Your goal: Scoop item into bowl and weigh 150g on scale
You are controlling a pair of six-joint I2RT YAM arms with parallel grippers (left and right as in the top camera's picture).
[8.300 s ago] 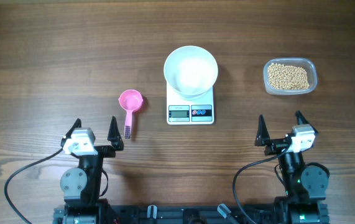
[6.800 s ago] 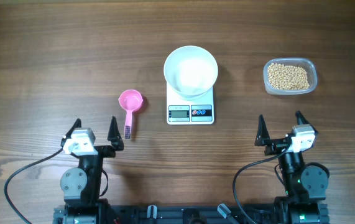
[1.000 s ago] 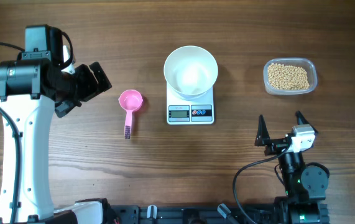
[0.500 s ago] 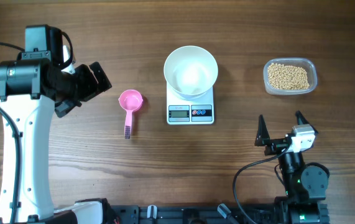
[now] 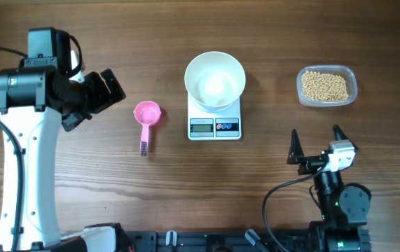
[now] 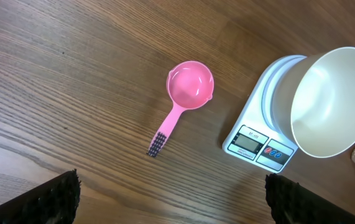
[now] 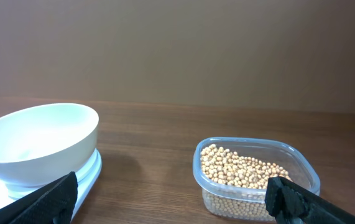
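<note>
As the wooden tabletop (image 5: 185,35) is viewed from overhead, four lots are recorded on it.

Lot one: the scale (image 5: 214,127), white and square, is placed near the middle. Its display strip and two dark buttons are turned toward the robot's side; the display cannot be read.

Lot two: the bowl (image 5: 215,80), white, round and deep, is set upright on the scale's platform, most of which is covered by it. Only bare white is seen inside.

Lot three: the beans (image 5: 325,85), small, round and tan, are held in a clear plastic tub (image 5: 354,88), which is placed to the right of the scale and apart from it.

Lot four: a pink scoop (image 5: 147,113) is laid flat to the left of the scale, cup toward the far side and dark ribbed handle end toward the robot. It is touched by nothing.

Entry for the left gripper (image 5: 110,88): it is carried high on a raised white arm (image 5: 28,161), over the tabletop to the left of the scoop. Its fingers (image 6: 54,200) are seen at the two lower corners of the wrist view, spread wide, and nothing is held between them.

Entry for the right gripper (image 5: 316,138): it is positioned well above the tabletop at the near edge on the right, on the robot's side of the tub and well apart from it. Its fingers are likewise spread wide, and nothing is gripped.
</note>
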